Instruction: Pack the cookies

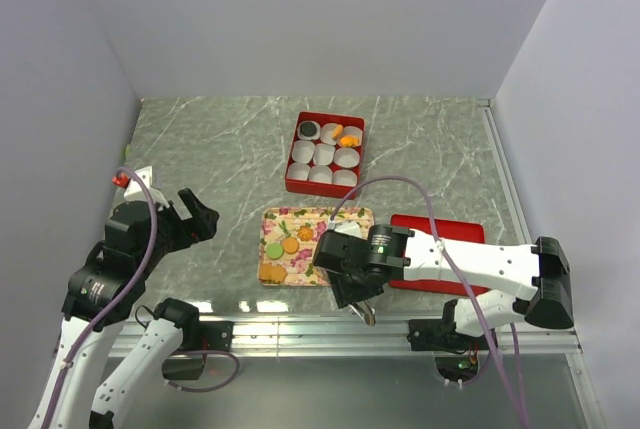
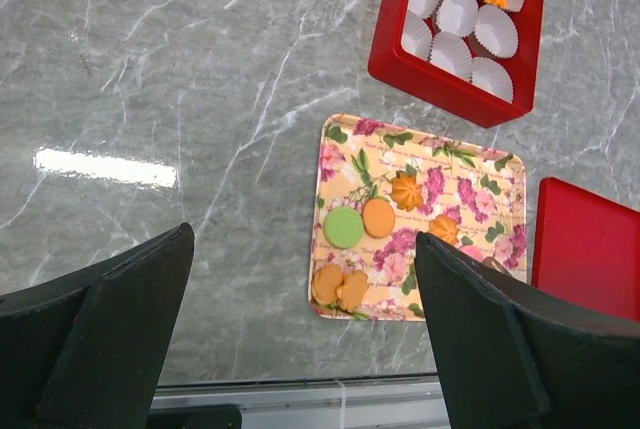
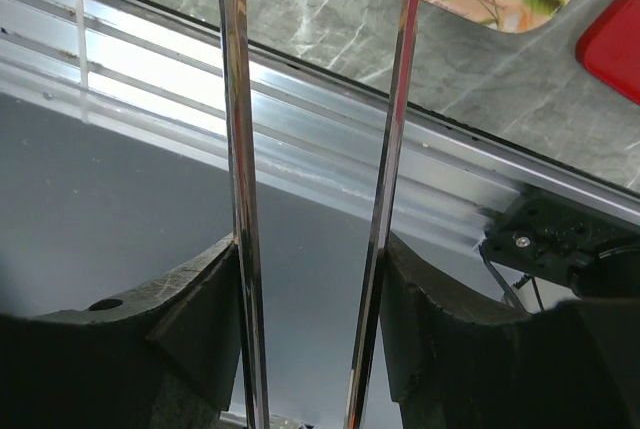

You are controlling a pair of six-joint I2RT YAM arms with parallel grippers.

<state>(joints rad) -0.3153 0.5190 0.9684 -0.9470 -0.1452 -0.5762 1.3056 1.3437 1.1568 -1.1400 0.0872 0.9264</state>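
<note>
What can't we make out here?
- Top view: right arm covers the floral tray's right part, so whatever lies there is unseen.
- Right wrist: tongs have their tips cut off by the top edge, so it's unclear whether they grip anything.
- Left wrist: red box is cut by the top edge, and a left claw finger hides the tray's corner.

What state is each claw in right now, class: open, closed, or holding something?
Left claw: wide open, holding nothing.
Right claw: closed on metal tongs, whose two blades stand apart.
</note>
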